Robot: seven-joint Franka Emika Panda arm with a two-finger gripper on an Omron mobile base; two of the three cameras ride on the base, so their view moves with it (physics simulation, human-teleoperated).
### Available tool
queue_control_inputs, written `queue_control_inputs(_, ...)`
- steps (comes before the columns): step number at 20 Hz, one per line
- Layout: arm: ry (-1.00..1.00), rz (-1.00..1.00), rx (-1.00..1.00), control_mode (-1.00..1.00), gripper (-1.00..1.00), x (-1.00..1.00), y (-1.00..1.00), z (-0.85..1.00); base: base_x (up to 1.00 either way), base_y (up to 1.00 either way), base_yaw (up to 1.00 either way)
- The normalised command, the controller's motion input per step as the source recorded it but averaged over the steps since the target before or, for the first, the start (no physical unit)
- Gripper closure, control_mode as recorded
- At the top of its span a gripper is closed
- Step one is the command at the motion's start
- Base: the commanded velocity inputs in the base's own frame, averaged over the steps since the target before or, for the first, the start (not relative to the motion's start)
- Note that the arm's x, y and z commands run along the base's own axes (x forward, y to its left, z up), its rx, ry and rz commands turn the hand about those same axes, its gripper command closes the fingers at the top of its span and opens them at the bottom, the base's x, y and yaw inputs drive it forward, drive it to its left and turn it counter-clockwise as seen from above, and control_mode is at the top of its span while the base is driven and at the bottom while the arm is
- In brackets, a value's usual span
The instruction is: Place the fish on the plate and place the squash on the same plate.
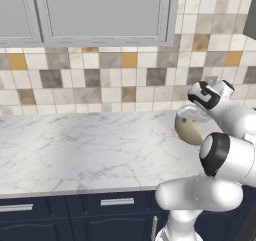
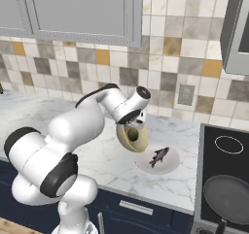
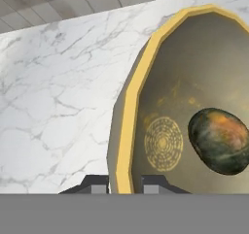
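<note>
my gripper: clenched on the yellow rim of the tan bowl, one finger each side of the wall
bowl: lifted off the marble counter, tilted
squash: inside the bowl, dark green with orange patch
fish: lying on the white plate, just beside the bowl
frying pan: on the stove, right of the plate

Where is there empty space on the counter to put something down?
The marble counter is bare along the whole stretch left of the tilted tan bowl, from the tiled wall to the front edge. It gets crowded on the right: the bowl, gripped at its rim by the gripper with the squash inside, the plate holding the fish, then the stove with the frying pan.
</note>
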Motion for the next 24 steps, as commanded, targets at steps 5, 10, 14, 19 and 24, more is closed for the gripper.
queue_control_inputs(5, -0.05, 0.0, 0.11, -1.0, 1.0, 0.0, -0.13, 0.04, 0.0, 0.0, 0.0)
queue_control_inputs(10, -0.08, 0.0, 0.07, -1.0, 1.0, -0.02, -0.1, 0.13, 0.0, 0.0, 0.0)
queue_control_inputs(14, -0.1, 0.0, 0.07, -1.0, 1.0, -0.07, -0.13, 0.18, 0.0, 0.0, 0.0)
queue_control_inputs(19, -0.1, 0.0, 0.05, -1.0, 1.0, -0.09, -0.06, 0.07, 0.0, 0.0, 0.0)
queue_control_inputs(24, -0.07, 0.0, 0.08, -1.0, 1.0, -0.11, -0.02, 0.01, 0.0, 0.0, 0.0)
